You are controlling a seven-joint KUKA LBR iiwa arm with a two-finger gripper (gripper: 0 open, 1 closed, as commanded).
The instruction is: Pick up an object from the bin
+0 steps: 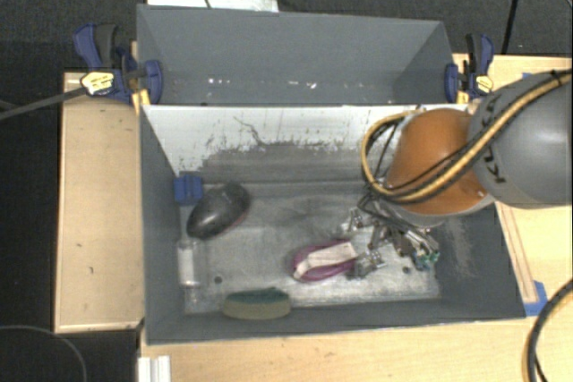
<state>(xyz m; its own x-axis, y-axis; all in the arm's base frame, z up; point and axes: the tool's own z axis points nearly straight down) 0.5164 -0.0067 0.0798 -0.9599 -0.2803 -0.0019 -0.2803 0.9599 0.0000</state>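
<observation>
Down in the right half of the bin (286,58), we have our gripper (372,253) low over the floor, right at the right-hand end of a purple and white thing (320,261) that lies flat and slightly slanted near the front wall. The two look to be touching or nearly so, but we cannot tell whether the gripper is open or closed, nor whether anything sits inside it; the metal parts there are too tangled to read.

We judge this purple and white thing to be the one we are going for, since nothing else is as near to the gripper. It lies on bare floor, which suits a pick from above: no wall in the way, though a flat green oval thing lies close by its left end. Coming at its end rather than its middle may leave it to swing or slip when lifted.

The other things are on the left side: a dark grey rounded thing (218,210) near the middle left, a small clear bottle (187,268) lying along the left wall, and the flat green oval thing (257,304) against the front wall. Our orange wrist cover (430,161) with its cables hangs above the right rear of the bin, because the arm leans in from that side.
</observation>
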